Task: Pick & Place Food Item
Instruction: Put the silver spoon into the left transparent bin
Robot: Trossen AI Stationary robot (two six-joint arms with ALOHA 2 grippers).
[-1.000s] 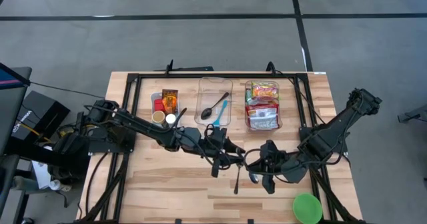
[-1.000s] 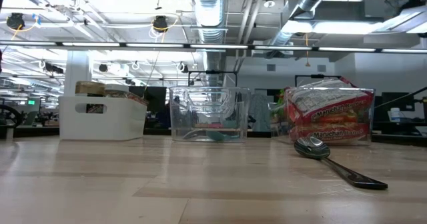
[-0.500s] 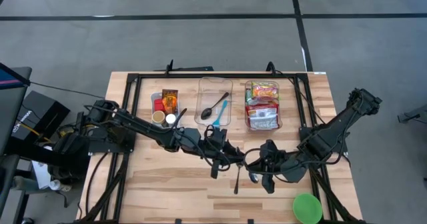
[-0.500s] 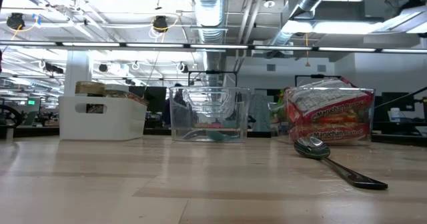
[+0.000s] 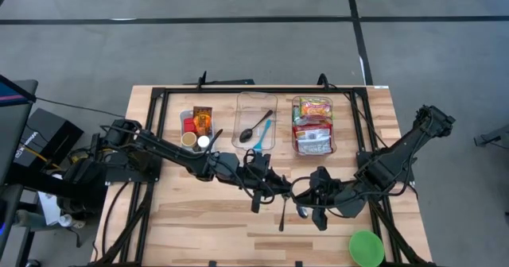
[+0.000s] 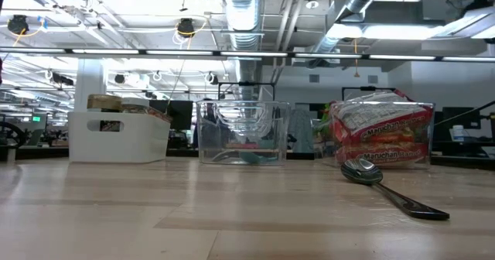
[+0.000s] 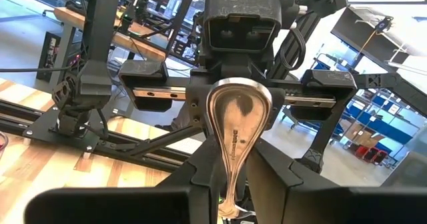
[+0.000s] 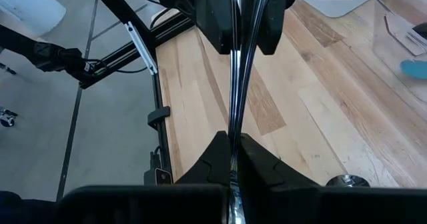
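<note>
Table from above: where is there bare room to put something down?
Bare wood on the table lies near the front-left corner, below the left arm, and left of the green bowl. The back row is crowded: white bin, clear utensil bin, snack bin; both grippers meet mid-table.

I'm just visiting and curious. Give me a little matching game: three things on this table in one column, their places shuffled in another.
Things:
1. green bowl
2. noodle packets
3. blue utensil

Places:
A. in the middle clear bin
B. on the bare table, at its front right corner
C. in the right-hand clear bin

Pairs: 1-B, 2-C, 3-A
</note>
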